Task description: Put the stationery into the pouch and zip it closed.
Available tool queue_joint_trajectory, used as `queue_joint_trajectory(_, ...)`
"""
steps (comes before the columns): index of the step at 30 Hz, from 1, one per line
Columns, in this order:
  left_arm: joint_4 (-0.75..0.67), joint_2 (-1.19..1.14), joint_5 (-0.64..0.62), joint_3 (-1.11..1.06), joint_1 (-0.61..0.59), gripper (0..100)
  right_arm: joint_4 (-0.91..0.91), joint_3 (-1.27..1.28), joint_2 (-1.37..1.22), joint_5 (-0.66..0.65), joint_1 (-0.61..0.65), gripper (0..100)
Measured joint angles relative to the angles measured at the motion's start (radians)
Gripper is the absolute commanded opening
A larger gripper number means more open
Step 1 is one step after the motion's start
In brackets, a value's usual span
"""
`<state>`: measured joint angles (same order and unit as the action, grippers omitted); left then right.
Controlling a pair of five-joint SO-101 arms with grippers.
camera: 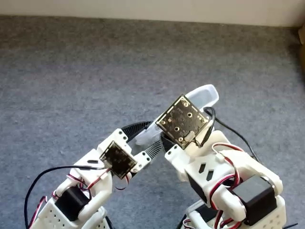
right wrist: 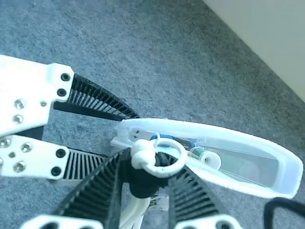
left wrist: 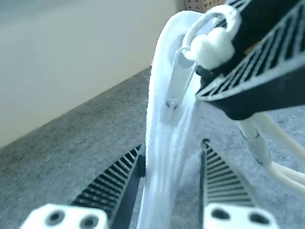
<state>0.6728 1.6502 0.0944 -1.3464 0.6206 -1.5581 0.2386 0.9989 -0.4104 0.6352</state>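
The translucent white pouch (right wrist: 248, 164) hangs above the grey carpeted worktop (camera: 71, 71), between the two arms. In the high view it sits just right of the frame's centre. Its rounded far end pokes out toward the upper right from behind the right arm's camera board, and its near end runs down toward the middle, where both arms meet.

The left pincer (left wrist: 171, 149) is half open around the pouch's near end. Its own wrist view shows one black ribbed finger on each side of the thin white edge, which rises upright between them.

The right pincer (right wrist: 150, 168) is clamped on the zipper pull (right wrist: 143, 153), a white bead with a white ring, right at that same end of the pouch and just beside the left pincer's fingers. The two pincers are nearly touching.

Along the pouch's top the opening is parted for most of its length, and through it some stationery (right wrist: 205, 155) shows: a white and teal piece lying inside near the zipper pull. The rest of what is inside is too hazy to name.

A pale wall (camera: 143, 7) borders the worktop along the top of the high view.
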Motion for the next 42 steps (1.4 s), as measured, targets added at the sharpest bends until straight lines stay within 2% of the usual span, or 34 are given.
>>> queue_joint_trajectory(3, 0.000, -0.037, 0.000, 0.020, 0.000, 19, 0.000, 0.000, 0.000, 0.000, 0.000, 0.5)
queue_joint_trajectory(8, 0.000, -0.029, 0.000, 0.032, -0.006, 12, 0.000, 0.000, 0.000, 0.000, 0.000, 0.5)
queue_joint_trajectory(24, 0.020, 0.032, 0.000, 0.034, -0.021, 1, 0.002, 0.000, 0.000, 0.000, 0.000, 0.5)
queue_joint_trajectory(28, 0.023, 0.037, 0.000, 0.034, -0.021, 1, 0.023, 0.002, 0.000, 0.000, 0.002, 0.5)
queue_joint_trajectory(36, 0.081, 0.041, 0.000, 0.066, -0.021, 1, 0.152, 0.035, -0.002, 0.052, -0.123, 0.5)
queue_joint_trajectory(42, 0.095, 0.041, 0.000, 0.075, -0.031, 1, 0.330, 0.160, 0.008, 0.104, -0.203, 0.5)
